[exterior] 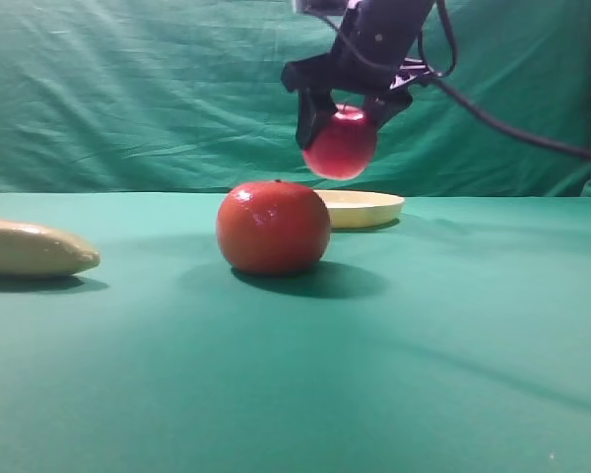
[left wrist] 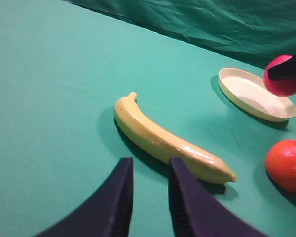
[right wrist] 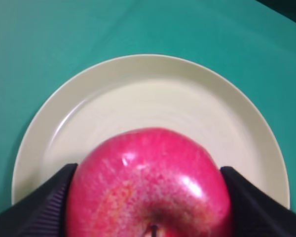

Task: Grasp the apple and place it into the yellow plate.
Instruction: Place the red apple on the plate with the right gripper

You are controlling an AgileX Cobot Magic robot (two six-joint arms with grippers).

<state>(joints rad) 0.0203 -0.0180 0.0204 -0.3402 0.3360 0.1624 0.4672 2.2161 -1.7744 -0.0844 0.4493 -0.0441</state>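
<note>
The glossy red apple [exterior: 340, 148] hangs in the air, and my right gripper [exterior: 345, 126] is shut on it, one black finger on each side. From the right wrist view the apple [right wrist: 150, 185] fills the gap between the fingers [right wrist: 44, 202], stem up, directly over the yellow plate [right wrist: 138, 94]. The plate [exterior: 362, 208] lies on the green cloth behind the orange-red fruit. My left gripper [left wrist: 150, 163] hovers low over the cloth near the banana, its jaws a little apart with nothing between them.
An orange-red round fruit [exterior: 273, 227] sits in the middle of the table, in front of the plate. A yellow banana [left wrist: 167, 140] lies at the left, just ahead of the left gripper. A green curtain [exterior: 128, 89] closes the back.
</note>
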